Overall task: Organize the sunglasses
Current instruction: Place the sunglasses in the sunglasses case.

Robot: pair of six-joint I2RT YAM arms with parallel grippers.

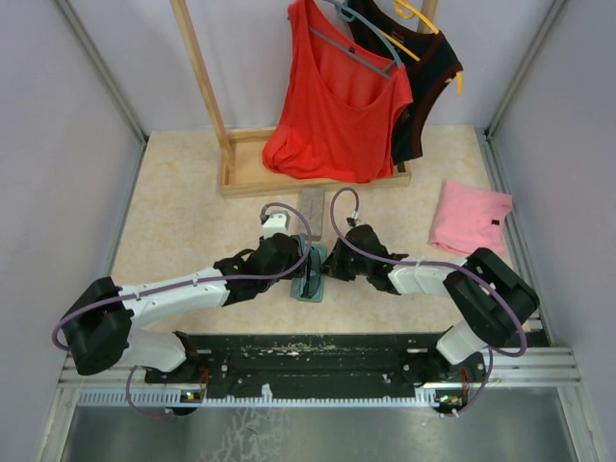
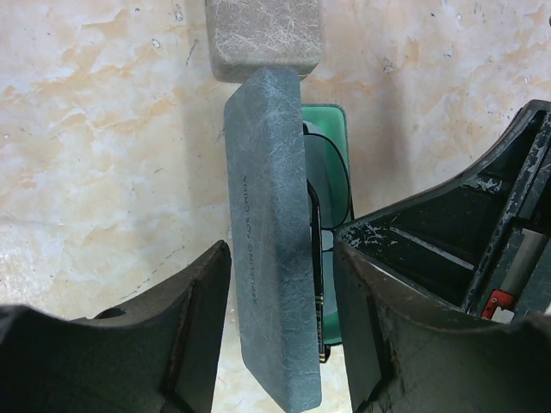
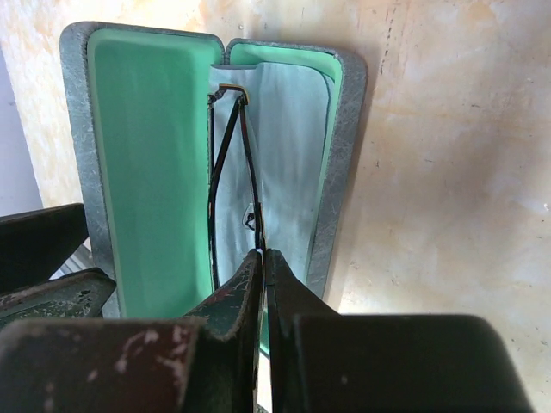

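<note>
A grey glasses case [image 1: 309, 276] lies open at the table's middle, its lining green. The sunglasses [image 3: 231, 163], thin dark wire frames, rest folded in the case's base on a light blue cloth [image 3: 288, 138]. My right gripper [image 3: 263, 255] is shut on the sunglasses' frame just above the base. The case's lid [image 2: 271, 249] stands upright. My left gripper [image 2: 282, 267] is open and straddles that lid, with a gap on each side. A slim dark arm of the sunglasses [image 2: 320, 292] shows behind the lid. In the top view both the left gripper [image 1: 294, 258] and the right gripper [image 1: 327, 264] meet at the case.
A second grey case [image 1: 313, 204], closed, lies just beyond the open one. Behind it stands a wooden rack base [image 1: 245, 178] with a red top [image 1: 337, 106] and a black top [image 1: 428, 77] on hangers. A folded pink cloth [image 1: 469, 217] lies at the right.
</note>
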